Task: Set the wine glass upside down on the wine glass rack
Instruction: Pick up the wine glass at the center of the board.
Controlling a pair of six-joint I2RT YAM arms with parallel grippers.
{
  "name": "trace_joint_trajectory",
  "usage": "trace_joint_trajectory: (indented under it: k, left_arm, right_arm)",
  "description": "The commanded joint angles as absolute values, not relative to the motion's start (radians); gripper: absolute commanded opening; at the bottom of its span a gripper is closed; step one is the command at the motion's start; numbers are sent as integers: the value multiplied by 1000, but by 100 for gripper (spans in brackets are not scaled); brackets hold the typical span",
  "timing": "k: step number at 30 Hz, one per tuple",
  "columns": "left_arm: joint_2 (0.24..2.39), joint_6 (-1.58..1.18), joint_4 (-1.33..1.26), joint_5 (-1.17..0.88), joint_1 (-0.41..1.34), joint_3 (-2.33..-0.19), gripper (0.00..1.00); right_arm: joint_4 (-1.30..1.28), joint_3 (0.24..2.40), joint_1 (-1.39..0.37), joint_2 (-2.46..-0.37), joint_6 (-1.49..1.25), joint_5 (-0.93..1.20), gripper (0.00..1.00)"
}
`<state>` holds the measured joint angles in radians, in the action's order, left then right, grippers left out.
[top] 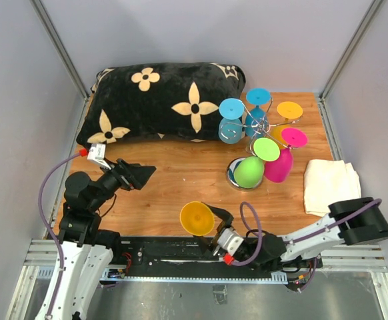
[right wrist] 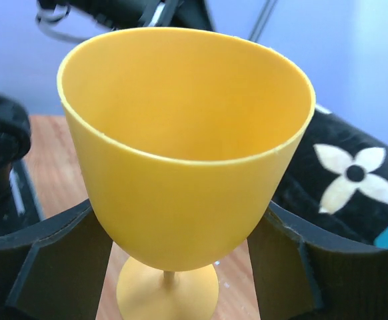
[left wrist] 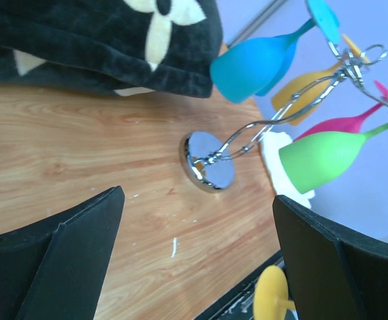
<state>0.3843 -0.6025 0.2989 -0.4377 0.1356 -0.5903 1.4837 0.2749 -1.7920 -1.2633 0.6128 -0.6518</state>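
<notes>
Wine glass (top: 197, 218), smooth yellow plastic, lower centre of the top view, its bowl clamped by the right gripper (right wrist: 174, 253). Shiny chrome wire rack (top: 266, 127) stands upper right. Left gripper (top: 143, 175) gapes wide.

wine glass (right wrist: 187, 167): yellow plastic, matt, smooth
wine glass rack (left wrist: 211, 162): chrome metal, glossy (base like a mirror)
table (top: 174, 183): wood, smooth, grain visible
pillow (top: 161, 100): black plush cloth
towel (top: 331, 183): white cloth, rough

Robot lab test cell: grey panel walls (top: 14, 100) and metal frame posts (top: 61, 47) box in the wooden table (top: 181, 180) ahead of the left claw (top: 146, 179); aluminium rail (top: 181, 277) sits behind it.
</notes>
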Motion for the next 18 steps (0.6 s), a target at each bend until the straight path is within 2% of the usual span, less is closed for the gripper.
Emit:
trace_joint_trajectory:
  k: [1,3,9,18]
  left_arm:
    - [372,-740,74,-514,163,-526,98]
    - [396,-772,2,-436,263,-478,98]
    - [600,-747,-146,58,808,-454,100]
    - [659,-849,-349,104,868,-395,99]
  right_arm:
    - [1470,276,-1815,-1127,743,-654,60]
    - [1447,282,-1816,-1069,764,-638,60]
    - [1316,291,-1821,-938,779,-621,60]
    - [1206,256,-1858,-789,753,-649,59]
